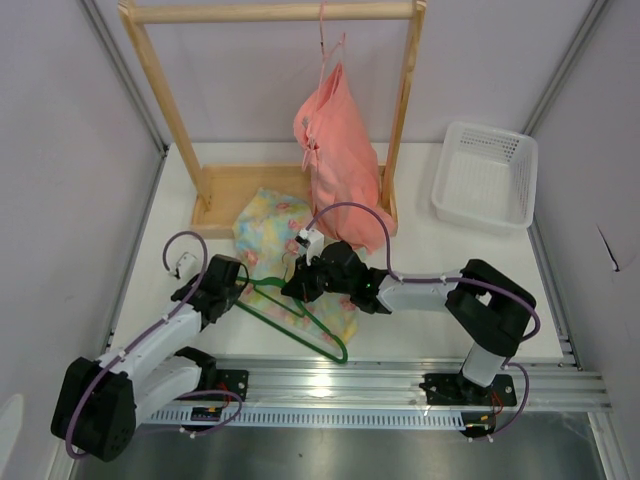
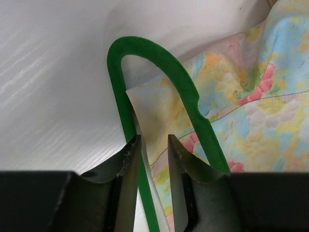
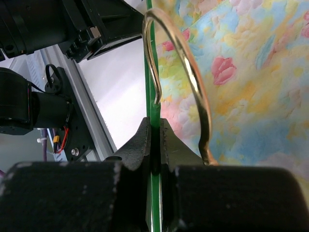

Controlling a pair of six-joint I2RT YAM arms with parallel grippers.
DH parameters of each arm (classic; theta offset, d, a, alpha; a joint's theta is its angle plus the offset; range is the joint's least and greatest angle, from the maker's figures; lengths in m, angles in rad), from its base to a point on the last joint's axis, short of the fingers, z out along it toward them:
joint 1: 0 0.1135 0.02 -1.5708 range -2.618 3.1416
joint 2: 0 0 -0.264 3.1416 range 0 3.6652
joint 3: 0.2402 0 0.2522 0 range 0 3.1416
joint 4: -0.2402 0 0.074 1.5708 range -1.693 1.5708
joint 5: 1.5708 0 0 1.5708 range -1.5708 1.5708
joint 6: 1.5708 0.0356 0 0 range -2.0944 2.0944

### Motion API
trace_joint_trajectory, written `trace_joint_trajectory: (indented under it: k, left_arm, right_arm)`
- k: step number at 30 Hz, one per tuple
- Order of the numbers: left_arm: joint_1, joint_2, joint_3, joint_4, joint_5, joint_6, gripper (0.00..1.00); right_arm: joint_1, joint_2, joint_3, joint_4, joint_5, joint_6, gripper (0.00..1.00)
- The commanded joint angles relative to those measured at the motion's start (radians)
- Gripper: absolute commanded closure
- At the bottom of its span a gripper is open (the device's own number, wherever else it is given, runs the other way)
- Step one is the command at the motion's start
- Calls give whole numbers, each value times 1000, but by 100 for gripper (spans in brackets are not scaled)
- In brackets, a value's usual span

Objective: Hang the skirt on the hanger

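Between the tips of the right pincer (image 3: 154, 128): hanger (image 3: 154, 113) bar, clamped | left pincer (image 2: 153, 142): slightly open, straddling hanger end and skirt (image 2: 260, 111) edge | step: likely threading hanger into skirt | next: pinch cloth, draw over end

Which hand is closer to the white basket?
Right. The right hand, clamped on the green hanger mid-table, is left of the basket; the left hand sits even further left.
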Motion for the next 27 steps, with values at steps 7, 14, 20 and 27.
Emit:
trace_joint_trajectory:
  k: [7,14,20,27]
  left_arm:
    - [-4,22,17,124,-29,76,100]
    - [-11,-85,104,-8,3,76,100]
    - [-20,-90,204,-86,26,93,100]
    - [-42,-94,286,-147,15,94,100]
  right_arm:
    - [-3,20,-6,-20,50,-23,100]
    - [15,19,-7,-43,136,-49,100]
    - [37,5,-4,-59,204,-74,100]
    - [58,-10,6,-89,274,-99,100]
